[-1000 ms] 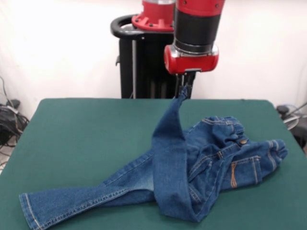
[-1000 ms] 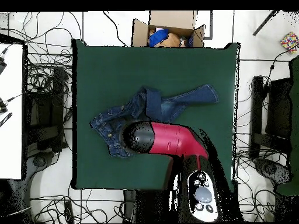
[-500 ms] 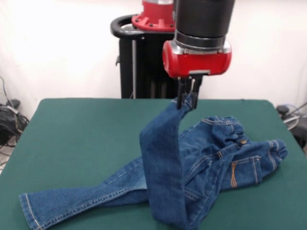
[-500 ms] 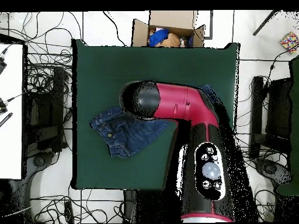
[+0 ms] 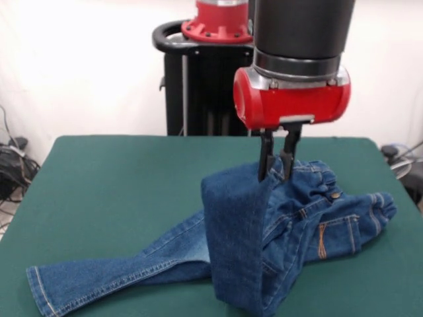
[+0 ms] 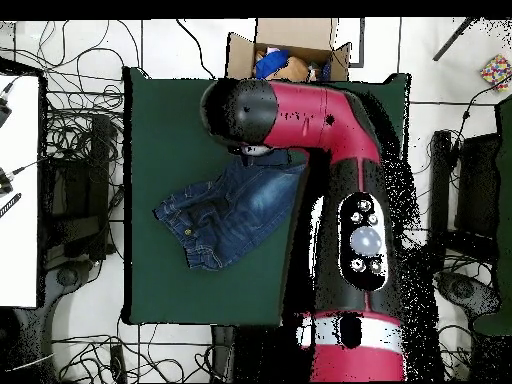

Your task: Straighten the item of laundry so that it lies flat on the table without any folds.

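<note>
Jeans (image 5: 291,218) with one leg lifted
Gripper (image 5: 277,173) pinches the leg's hem, holding it off the table (image 5: 119,178), likely to unfold it off the crumpled seat.

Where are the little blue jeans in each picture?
Front view: the jeans lie low in the middle and right of the green table, with one leg lifted by the robot's hand and the other stretched to the lower left.
Overhead view: the jeans lie left of the middle, partly hidden under the red arm.
Shared landmark: the gathered waistband, at the right in the front view and at the left in the overhead view.
</note>
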Controlling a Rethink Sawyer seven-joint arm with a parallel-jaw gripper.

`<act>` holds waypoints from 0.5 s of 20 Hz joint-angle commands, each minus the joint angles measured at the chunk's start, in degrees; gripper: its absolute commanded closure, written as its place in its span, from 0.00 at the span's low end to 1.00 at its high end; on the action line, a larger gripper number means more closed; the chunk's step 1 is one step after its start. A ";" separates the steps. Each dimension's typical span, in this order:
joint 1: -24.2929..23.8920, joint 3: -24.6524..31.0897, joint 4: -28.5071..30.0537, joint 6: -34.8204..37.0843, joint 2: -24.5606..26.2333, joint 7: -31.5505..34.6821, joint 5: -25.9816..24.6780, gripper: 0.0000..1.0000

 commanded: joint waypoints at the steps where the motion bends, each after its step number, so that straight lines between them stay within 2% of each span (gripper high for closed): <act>1: -0.91 7.98 -19.10 15.04 9.28 -10.58 -3.81 1.00; 5: -1.24 10.23 -30.03 21.36 13.95 -15.34 -6.47 1.00; 10: -2.40 12.41 -36.78 26.11 16.65 -18.42 -8.26 1.00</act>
